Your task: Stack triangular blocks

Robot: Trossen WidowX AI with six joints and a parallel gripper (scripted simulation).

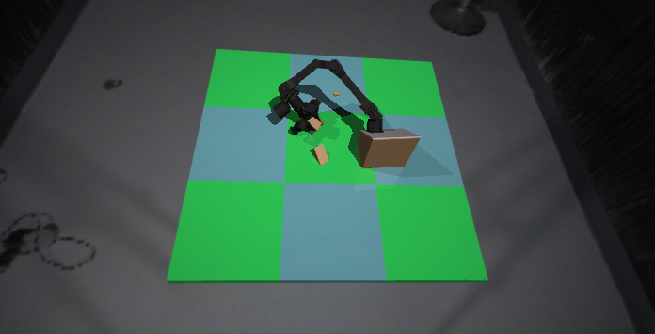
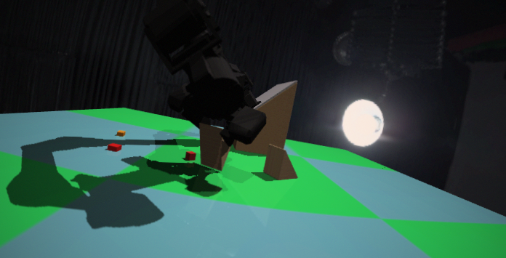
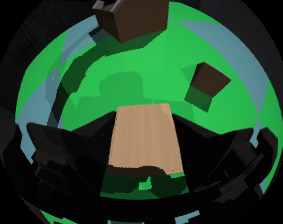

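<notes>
My gripper (image 1: 311,119) (image 2: 215,134) (image 3: 142,116) is shut on one wooden triangular block (image 1: 314,124) (image 2: 211,147) (image 3: 146,145), with a finger on either side. The held block is tilted and low over the middle green square; I cannot tell whether its lowest corner clears the table. The other triangular block (image 1: 321,154) (image 2: 279,163) (image 3: 211,80) stands on the same green square, its sloped face to the right in the exterior view. The two blocks are apart. The fingers partly hide the held block.
The large wooden box (image 1: 390,152) (image 2: 274,127) (image 3: 139,20) stands beside the arm's base, beyond the standing block in the exterior view. A small orange block (image 1: 336,94) (image 2: 121,133) and two small red blocks (image 2: 114,147) (image 2: 190,155) lie on the table, one red one close to the held block.
</notes>
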